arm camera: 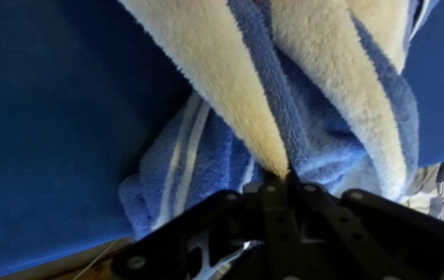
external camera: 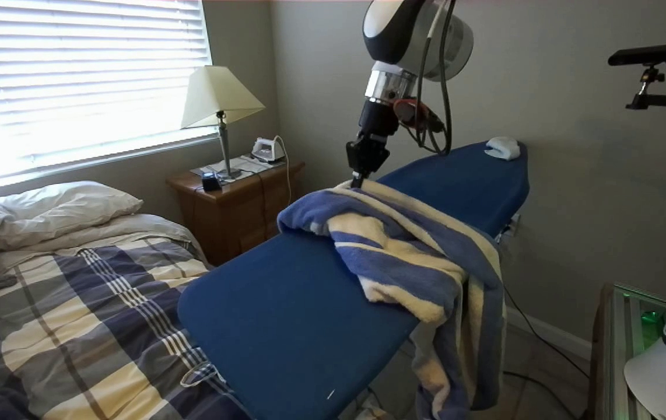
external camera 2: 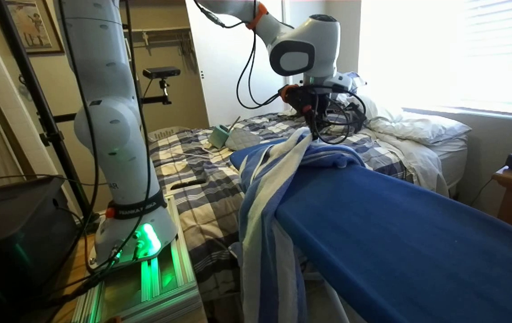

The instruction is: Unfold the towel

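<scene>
While the towel [external camera: 394, 283] lies rumpled across the blue ironing board [external camera: 286, 332], one end dangles. The claw [arm camera: 283, 179], nearly closed, pinches a cream stripe.

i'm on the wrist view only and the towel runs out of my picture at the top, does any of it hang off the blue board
Observer: Yes, a long part of the towel drops over the edge of the board that faces the robot's base.
Operator: ok, is anything besides the towel lying on the board
Observer: A small white bundle, perhaps cloth, lies on it at the far end in an exterior view.
Operator: and is there an iron about
Observer: A white iron stands on the wooden nightstand, near the lamp.
</scene>
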`<state>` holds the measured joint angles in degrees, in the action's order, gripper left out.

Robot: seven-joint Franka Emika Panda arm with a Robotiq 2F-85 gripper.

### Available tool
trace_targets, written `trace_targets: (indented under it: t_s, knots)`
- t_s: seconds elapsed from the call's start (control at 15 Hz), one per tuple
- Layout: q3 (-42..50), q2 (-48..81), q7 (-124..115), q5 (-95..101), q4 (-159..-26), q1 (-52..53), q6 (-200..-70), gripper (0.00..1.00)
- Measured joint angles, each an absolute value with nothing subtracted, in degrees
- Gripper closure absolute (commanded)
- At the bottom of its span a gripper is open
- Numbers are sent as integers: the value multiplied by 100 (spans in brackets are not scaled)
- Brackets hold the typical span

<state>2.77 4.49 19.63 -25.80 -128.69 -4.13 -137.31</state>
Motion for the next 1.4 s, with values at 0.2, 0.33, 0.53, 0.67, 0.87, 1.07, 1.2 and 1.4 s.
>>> trace_targets:
  t_s: [0.2,0.33,0.53,0.67,0.87,1.07,1.2,1.4]
  knots:
    - [525,-377,1360,-2171,-13425,-550,-13942,99]
    - [663,-1004,887,-1784,-13853,-689,-14037,99]
    - [801,-1910,204,-1136,-14435,-1061,-14088,99]
    - [833,-2315,-168,-719,-14693,-1385,-14197,99]
    - [779,-2423,-781,-137,-14886,-1814,-14659,99]
    - [559,-2178,-1603,435,-14957,-2218,-15328,99]
    - [261,-1910,-2356,973,-14951,-2581,-15781,99]
    - [-660,-1511,-3672,1962,-14833,-3621,-16182,63]
